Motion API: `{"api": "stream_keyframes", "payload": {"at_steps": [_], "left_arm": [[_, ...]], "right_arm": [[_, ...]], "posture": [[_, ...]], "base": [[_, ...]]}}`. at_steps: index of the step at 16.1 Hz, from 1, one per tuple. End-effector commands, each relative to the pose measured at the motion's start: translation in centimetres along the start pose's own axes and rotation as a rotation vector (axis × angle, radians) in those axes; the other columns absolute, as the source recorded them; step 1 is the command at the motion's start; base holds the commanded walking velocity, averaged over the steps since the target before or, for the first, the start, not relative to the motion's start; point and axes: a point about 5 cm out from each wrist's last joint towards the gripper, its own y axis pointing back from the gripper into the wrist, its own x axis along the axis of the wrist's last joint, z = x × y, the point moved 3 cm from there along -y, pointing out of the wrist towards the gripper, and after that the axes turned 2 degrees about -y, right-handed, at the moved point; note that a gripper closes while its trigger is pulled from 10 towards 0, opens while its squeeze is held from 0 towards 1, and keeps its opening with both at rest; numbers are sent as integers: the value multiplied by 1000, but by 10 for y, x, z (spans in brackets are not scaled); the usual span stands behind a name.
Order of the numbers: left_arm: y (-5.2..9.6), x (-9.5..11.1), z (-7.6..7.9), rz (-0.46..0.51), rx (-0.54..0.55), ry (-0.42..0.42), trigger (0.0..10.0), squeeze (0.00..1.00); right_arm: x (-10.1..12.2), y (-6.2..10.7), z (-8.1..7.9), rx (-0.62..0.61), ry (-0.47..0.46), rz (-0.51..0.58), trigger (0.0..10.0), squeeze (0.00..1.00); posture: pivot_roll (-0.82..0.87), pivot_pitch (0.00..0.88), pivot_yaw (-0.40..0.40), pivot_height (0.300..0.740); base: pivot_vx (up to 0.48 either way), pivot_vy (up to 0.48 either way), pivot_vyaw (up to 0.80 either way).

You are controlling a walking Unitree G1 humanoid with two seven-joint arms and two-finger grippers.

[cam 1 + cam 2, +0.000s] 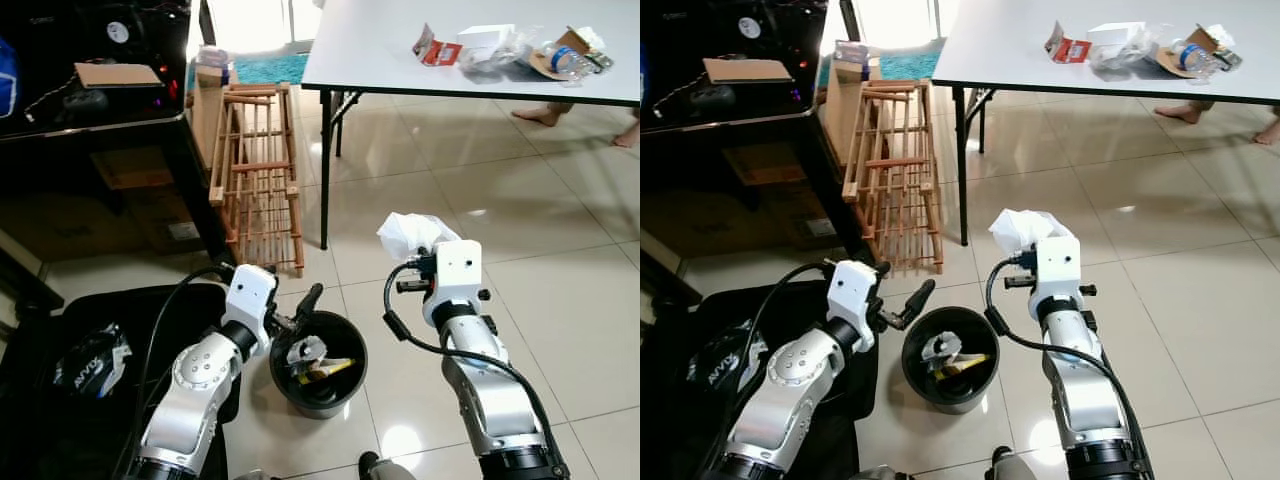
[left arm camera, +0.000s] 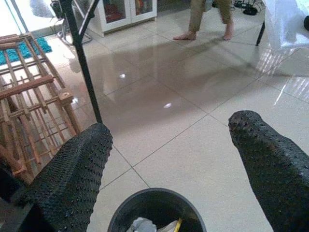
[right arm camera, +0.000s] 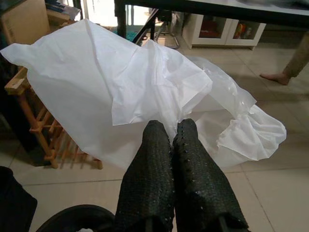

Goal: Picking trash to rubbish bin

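Note:
A round black rubbish bin [image 1: 318, 365] stands on the tiled floor between my arms, with crumpled paper and a yellow scrap inside. My right gripper [image 3: 172, 126] is shut on a crumpled white plastic sheet [image 1: 412, 232], held up right of the bin and a little beyond it. My left gripper [image 2: 169, 145] is open, its fingers [image 1: 310, 298] spread wide just over the bin's left rim [image 2: 145, 198], with nothing between them.
A white table [image 1: 370, 60] at the back right carries more litter: a red-white packet [image 1: 437, 50], clear wrap and a bottle [image 1: 560, 58]. A wooden rack [image 1: 260, 170] leans by a black desk. An open black case [image 1: 100, 340] lies left. A person's bare feet [image 1: 540, 115] stand beyond the table.

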Motion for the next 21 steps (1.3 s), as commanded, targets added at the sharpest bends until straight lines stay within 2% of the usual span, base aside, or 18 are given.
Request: {"api": "stream_keyframes", "payload": {"at_steps": [1,9,17,21], "left_arm": [[-1,1,0,4,-7,-2,10000,0],[-5,2,7,18,-29,19,10000,0],[-6,2,9,20,-36,19,10000,0],[2,-14,8,-40,-18,20,10000,0]], "right_arm": [[-1,0,2,-12,5,-9,10000,0],[1,2,11,-35,28,-4,10000,0],[6,1,4,-15,25,21,10000,0],[-5,-2,-9,12,16,-19,10000,0]], "posture": [[7,121,52,740],[-15,124,44,740],[-16,135,42,740],[2,204,42,740]], "base": [[0,0,-756],[0,0,-756],[0,0,0],[0,0,0]]}}
